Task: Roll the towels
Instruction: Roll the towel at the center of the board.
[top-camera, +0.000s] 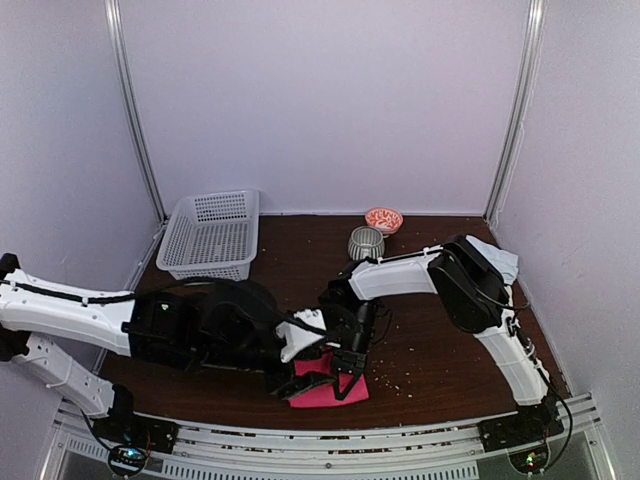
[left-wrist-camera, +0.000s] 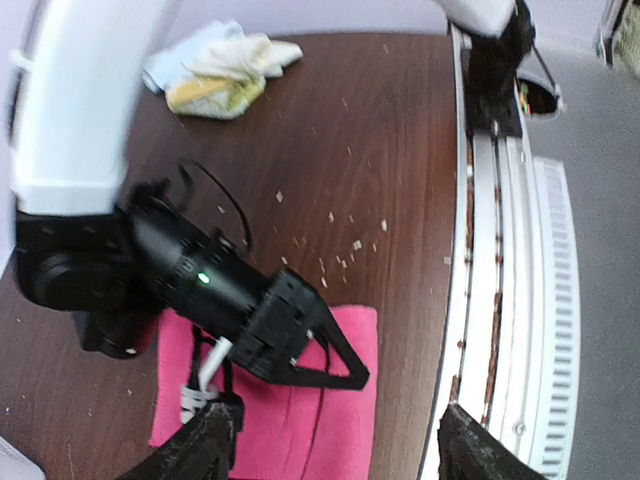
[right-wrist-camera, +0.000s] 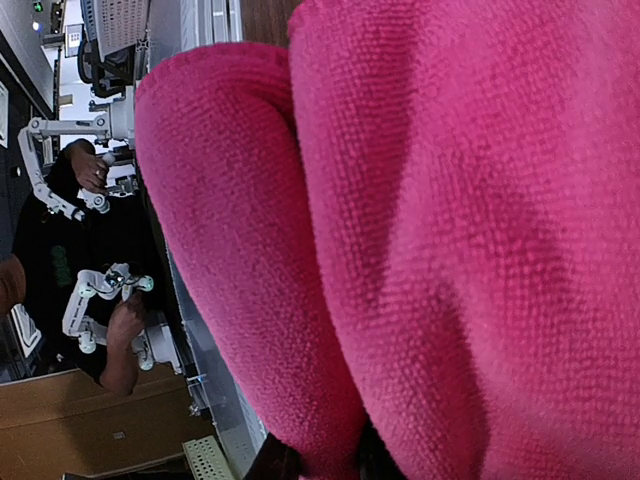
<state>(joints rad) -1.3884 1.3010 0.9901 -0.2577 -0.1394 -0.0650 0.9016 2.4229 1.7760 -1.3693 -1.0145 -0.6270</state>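
The pink towel (left-wrist-camera: 345, 420) lies flat on the dark tabletop (left-wrist-camera: 380, 150), close to the near edge, where a metal rail (left-wrist-camera: 500, 300) runs along the front. Bare wood dotted with pale crumbs stretches behind it towards the far wall. A heap of other towels (left-wrist-camera: 225, 75), yellow, cream and pale blue, sits well apart at the far right. A white mesh basket (top-camera: 210, 232) stands at the far left, and a ribbed grey bowl (top-camera: 366, 242) and a patterned red bowl (top-camera: 384, 219) stand at the far middle.

The left hand (left-wrist-camera: 335, 450) hangs over the towel's near part with its fingers (left-wrist-camera: 205, 445) spread wide, holding nothing. They do not touch the cloth. The right hand (left-wrist-camera: 345, 375) is low on the towel, its jaws nearly together. In the right wrist view, bunched folds of pink cloth fill the frame, pinched between them.
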